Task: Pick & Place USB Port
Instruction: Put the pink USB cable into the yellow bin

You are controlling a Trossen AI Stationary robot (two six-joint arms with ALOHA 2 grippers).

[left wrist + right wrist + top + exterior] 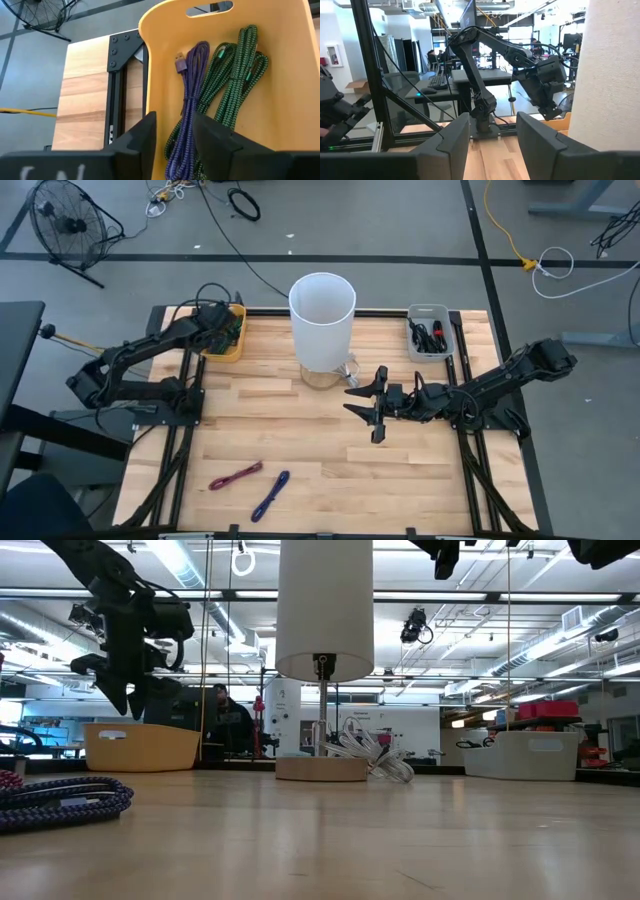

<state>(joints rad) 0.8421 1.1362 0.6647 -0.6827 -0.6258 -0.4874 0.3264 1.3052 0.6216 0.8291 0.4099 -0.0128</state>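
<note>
Left gripper (174, 132) hovering over the yellow bin (226, 340) at the table's far left corner, fingers (137, 142) parted and clasping nothing. Directly beyond the fingertips, inside the bin: a purple braided USB cable (186, 107) with its plug uppermost, running down into the gap between the fingers; just beside it, touching, two green braided cables (235, 70) coiled against the bin's wall. Right gripper (372, 406) out over the middle of the wooden table (300, 450), just beside the white lamp (322, 315), fingers spread and empty. Near the lamp's base, on that gripper's far side, a bundle of clear cable (375, 755). Behind the right arm, at the table's far right corner, a grey bin (430, 330) holding dark cables. Well apart from both grippers, toward the table's near edge: a red-purple cable (236, 476) and a blue cable (271, 495) lying side by side, not touching.
</note>
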